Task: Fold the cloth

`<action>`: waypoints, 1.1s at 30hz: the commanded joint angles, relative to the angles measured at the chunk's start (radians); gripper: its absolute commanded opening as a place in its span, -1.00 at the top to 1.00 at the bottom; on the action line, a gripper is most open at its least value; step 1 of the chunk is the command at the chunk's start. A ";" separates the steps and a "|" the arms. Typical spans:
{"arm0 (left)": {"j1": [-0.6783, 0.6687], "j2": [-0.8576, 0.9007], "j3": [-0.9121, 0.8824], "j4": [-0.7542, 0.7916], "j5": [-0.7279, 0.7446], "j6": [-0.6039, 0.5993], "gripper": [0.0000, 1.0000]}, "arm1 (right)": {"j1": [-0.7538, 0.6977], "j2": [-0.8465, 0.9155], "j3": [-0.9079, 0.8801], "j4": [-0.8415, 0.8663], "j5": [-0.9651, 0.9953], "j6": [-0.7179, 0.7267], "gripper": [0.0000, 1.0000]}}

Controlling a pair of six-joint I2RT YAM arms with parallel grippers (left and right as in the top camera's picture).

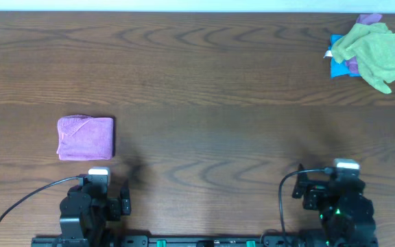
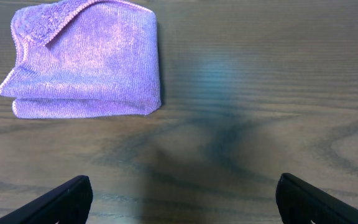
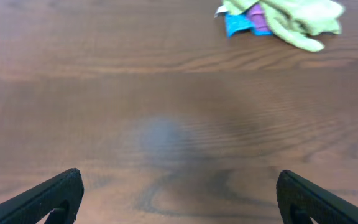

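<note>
Cloth (image 1: 86, 138): lilac, folded, on the left of the tabletop (image 1: 218, 103), slightly longer side to side. It lies ahead-left of the left pincer (image 2: 183, 186), which is nearer. The right pincer (image 3: 179, 183) is well apart. Both spread wide, empty.

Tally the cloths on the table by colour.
Purple: 2, the folded cloth and a crumpled purple cloth
Yellow-green: 1, the yellow-green cloth
Blue: 1, the blue cloth
Total: 4 that show
</note>
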 commanded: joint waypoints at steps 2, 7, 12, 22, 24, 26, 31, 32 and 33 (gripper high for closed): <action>-0.006 -0.007 -0.010 -0.056 -0.006 0.014 -0.91 | -0.039 -0.040 -0.060 0.011 -0.106 -0.111 -0.98; -0.006 -0.007 -0.010 -0.056 -0.006 0.014 -0.90 | -0.040 -0.067 -0.114 0.018 -0.113 -0.111 -0.98; -0.006 -0.007 -0.010 -0.056 -0.006 0.014 -0.91 | -0.040 -0.097 -0.164 0.023 -0.129 -0.110 -0.99; -0.006 -0.007 -0.010 -0.056 -0.006 0.014 -0.91 | -0.039 -0.097 -0.245 0.043 -0.155 -0.110 -0.98; -0.006 -0.007 -0.010 -0.056 -0.006 0.014 -0.91 | -0.039 -0.097 -0.255 0.049 -0.157 -0.110 -0.99; -0.006 -0.007 -0.010 -0.056 -0.006 0.014 -0.91 | -0.039 -0.097 -0.255 0.048 -0.154 -0.111 -0.98; -0.006 -0.007 -0.010 -0.056 -0.006 0.014 -0.91 | -0.040 -0.097 -0.255 0.045 -0.146 -0.111 -0.99; -0.006 -0.007 -0.010 -0.056 -0.006 0.014 -0.91 | -0.039 -0.097 -0.255 0.045 -0.146 -0.111 -0.98; -0.006 -0.007 -0.010 -0.056 -0.006 0.014 -0.91 | -0.039 -0.097 -0.255 0.045 -0.146 -0.111 -0.98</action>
